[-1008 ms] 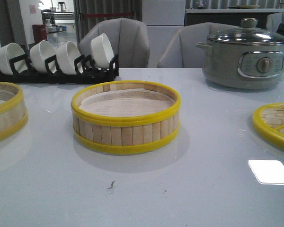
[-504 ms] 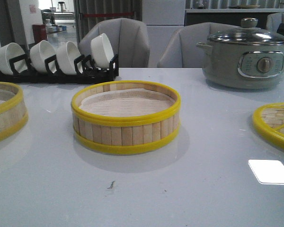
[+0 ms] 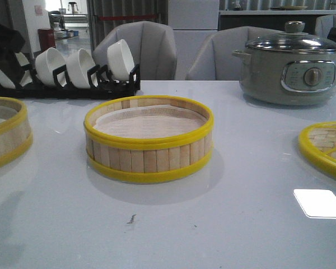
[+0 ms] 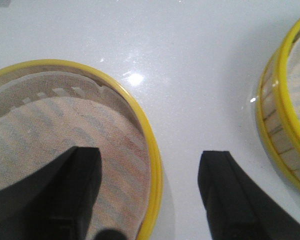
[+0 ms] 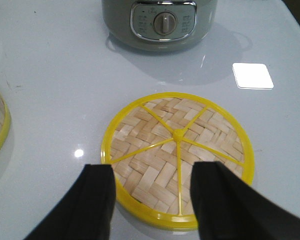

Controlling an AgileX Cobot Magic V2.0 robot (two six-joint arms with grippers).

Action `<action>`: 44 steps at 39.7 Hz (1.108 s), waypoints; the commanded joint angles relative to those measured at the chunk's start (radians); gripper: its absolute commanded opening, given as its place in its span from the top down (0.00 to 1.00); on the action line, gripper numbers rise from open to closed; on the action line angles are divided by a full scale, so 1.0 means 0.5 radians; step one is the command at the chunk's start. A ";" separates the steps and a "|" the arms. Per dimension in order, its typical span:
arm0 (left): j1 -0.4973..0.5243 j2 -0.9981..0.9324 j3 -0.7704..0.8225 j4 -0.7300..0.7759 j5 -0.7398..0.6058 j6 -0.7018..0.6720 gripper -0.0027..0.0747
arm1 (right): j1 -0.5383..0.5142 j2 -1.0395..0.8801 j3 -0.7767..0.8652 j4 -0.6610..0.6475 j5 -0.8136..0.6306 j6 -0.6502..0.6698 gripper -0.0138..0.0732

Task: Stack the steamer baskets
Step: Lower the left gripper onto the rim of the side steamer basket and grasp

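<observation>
left gripper (image 4: pixel 150 192): jaws spread wide, holding nothing; they straddle the near rim of the left basket, one finger over the liner, the other over bare table outside the wall
right gripper (image 5: pixel 152 200): jaws apart and empty, hovering over the woven lid
left basket (image 3: pixel 5 131): at the table's left edge, partly cut off in the front view
centre basket (image 3: pixel 148 137): alone mid-table, upright, well apart from the left one; its wall shows at the edge of the left wrist view
risk, thin grip: my read is that pinching one wall is the likely next move; a shallow hold on the smooth yellow rim could let the basket tilt or slip
risk, liner: the inner finger hangs above the white paper liner (image 4: pixel 55 135); closing too low could snag or crumple it
risk, stacking: the two rims match in size, so an off-centre drop would leave the upper basket cocked on the lower rim
risk, wrong item: the lid (image 5: pixel 177 155) lies under the right gripper; it is no basket and should stay put
basket material: pale vertical bamboo slats, glossy yellow hoops top and bottom, round and shallow
lid material: flat basket-weave bamboo, yellow rim, spokes and small central knob
table (image 3: pixel 241 224): smooth, pale, glossy, showing reflections
background: white bowls in a black rack (image 3: pixel 73 67), a grey electric pot (image 3: pixel 294 61) with a glass lid
</observation>
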 commanded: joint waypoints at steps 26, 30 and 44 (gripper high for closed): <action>0.076 0.317 -0.247 -0.169 -0.079 -0.020 0.37 | -0.004 -0.003 -0.080 -0.011 -0.085 -0.010 0.33; 0.076 0.345 -0.247 -0.169 -0.089 -0.020 0.37 | -0.004 -0.003 -0.080 -0.011 -0.085 -0.010 0.33; 0.076 0.525 -0.247 -0.219 -0.120 -0.020 0.37 | -0.004 -0.003 -0.080 -0.011 -0.105 -0.010 0.33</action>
